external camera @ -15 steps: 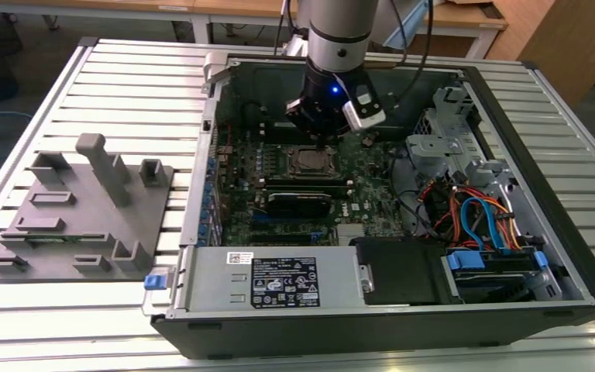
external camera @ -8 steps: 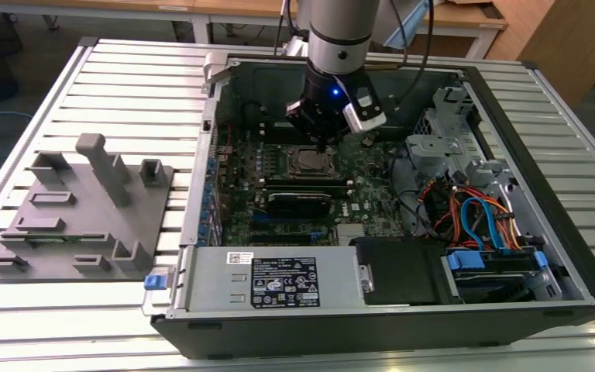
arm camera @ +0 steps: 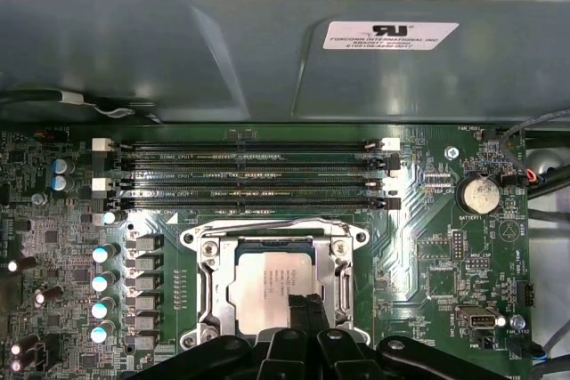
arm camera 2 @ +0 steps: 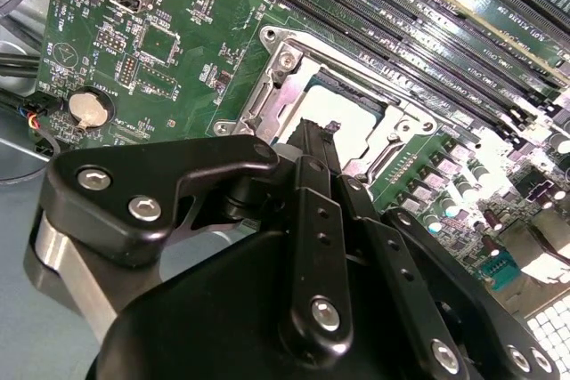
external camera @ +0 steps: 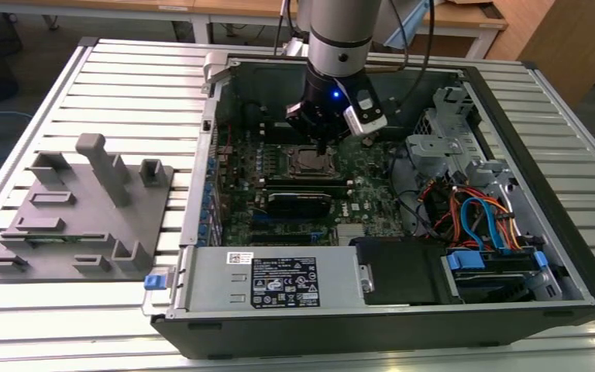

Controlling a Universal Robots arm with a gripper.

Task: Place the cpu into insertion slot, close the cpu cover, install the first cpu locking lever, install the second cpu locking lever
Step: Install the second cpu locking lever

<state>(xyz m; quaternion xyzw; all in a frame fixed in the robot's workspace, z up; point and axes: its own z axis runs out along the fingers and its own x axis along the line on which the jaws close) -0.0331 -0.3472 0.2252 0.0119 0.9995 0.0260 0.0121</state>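
The cpu (arm camera: 267, 280) lies flat in the insertion slot (arm camera: 191, 238) on the green board, its silvery top showing through the window of the cpu cover (arm camera: 212, 287), which is down over it. My gripper (arm camera: 307, 303) hangs right above the near edge of the chip, its two black fingers pressed together with nothing between them. The second wrist view has the fingertips (arm camera 2: 313, 131) over the cover (arm camera 2: 260, 100) and cpu (arm camera 2: 346, 93). In the exterior view the gripper (external camera: 324, 146) points down at the socket (external camera: 308, 163) inside the open case. I can partly make out the locking levers.
Long black memory slots (arm camera: 249, 175) run just beyond the socket, with the case wall (arm camera: 267, 60) behind them. A coin battery (arm camera: 478, 193) sits to one side. The grey power supply box (external camera: 266, 283), drive cables (external camera: 473, 217) and a grey fixture tray (external camera: 80, 209) lie around.
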